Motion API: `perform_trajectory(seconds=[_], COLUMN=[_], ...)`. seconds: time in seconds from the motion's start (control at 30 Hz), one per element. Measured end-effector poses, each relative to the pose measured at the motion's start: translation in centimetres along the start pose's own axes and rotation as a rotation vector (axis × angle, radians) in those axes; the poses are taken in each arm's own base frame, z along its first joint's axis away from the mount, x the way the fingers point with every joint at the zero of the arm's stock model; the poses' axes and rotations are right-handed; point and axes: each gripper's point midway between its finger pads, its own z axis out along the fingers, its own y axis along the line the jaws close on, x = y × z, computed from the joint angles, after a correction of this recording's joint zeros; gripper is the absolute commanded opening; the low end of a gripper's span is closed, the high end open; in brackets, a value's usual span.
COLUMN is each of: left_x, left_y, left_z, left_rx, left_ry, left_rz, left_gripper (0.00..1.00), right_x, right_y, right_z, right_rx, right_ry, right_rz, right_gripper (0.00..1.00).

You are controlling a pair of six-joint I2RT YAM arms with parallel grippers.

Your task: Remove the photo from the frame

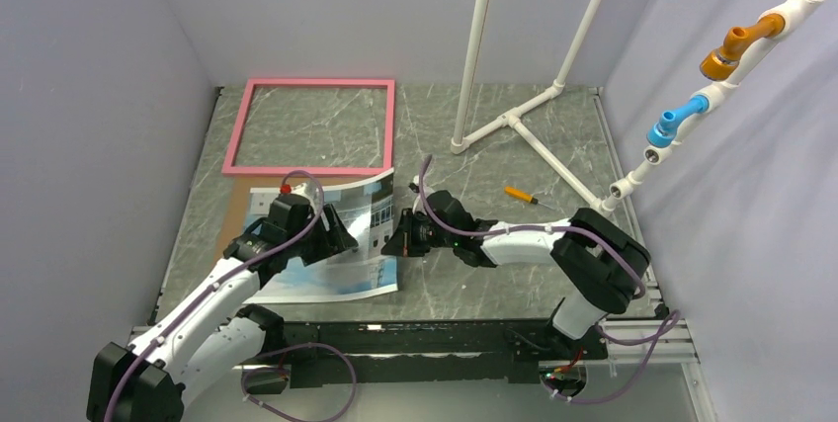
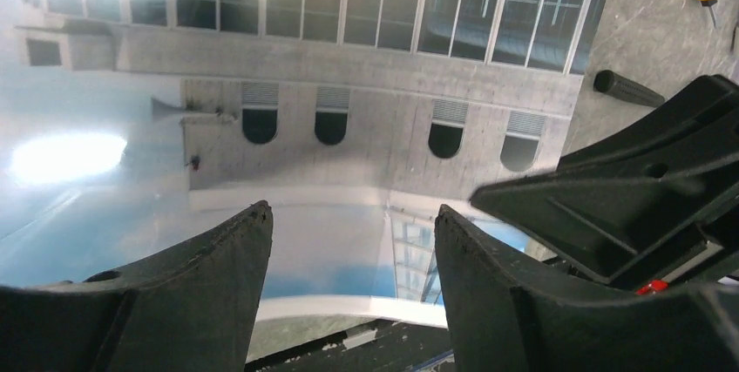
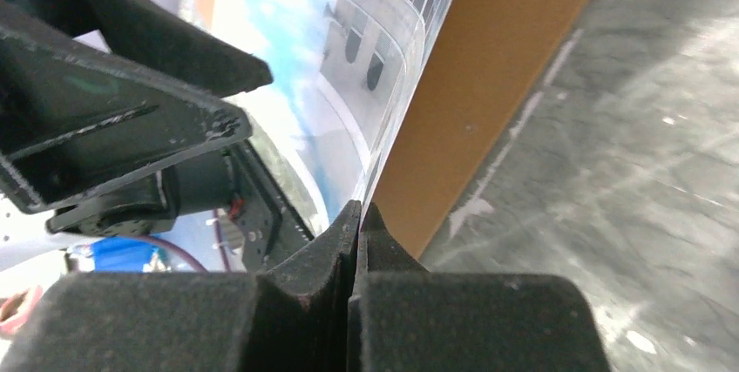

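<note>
One edge of the glossy photo (image 1: pixel 336 279) we clamp in our right gripper (image 3: pixel 360 215) for lifting; our left gripper (image 2: pixel 349 224) hovers spread above it

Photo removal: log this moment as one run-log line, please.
frame: empty | photo: on backing board, right edge curled up | right gripper: shut on photo edge | left gripper: open above photo

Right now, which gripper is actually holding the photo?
The right gripper, its jaws shut on the curled-up edge of the photo; the left gripper stands open above it, gripping nothing.
</note>
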Motion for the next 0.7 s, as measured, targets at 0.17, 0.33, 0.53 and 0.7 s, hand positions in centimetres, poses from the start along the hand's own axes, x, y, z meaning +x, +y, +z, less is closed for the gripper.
perform_trajectory(seconds=[0.17,0.33,0.53,0.7], left_x=[0.3,0.3,-1.2,-2.4], left_y=[-0.5,-1.1,-3.0,-4.7], left_z=[0.0,-0.2,-1.3,-3.2], left_rx=[0.027,0.054,0.101,0.158], left_ry=[0.023,0.027,-0.008,-0.058], left_rz=[0.0,0.0,0.009,0.023], left_gripper=[0.74,0.74,0.74,0.75], right_x=[-0.3,-1.0,-2.6,-2.4], right_y=[-1.6,-1.8,-2.0,-1.9], right_z=[-1.8,-3.8,-5.2,-8.5], right_rx=[0.14,0.207,0.299,0.355], right_ry=[0.023,0.029,0.043,0.044], right_rz=[-0.031,-0.055,-0.092,-0.11], right_gripper=[0.0,0.0,0.0,0.0])
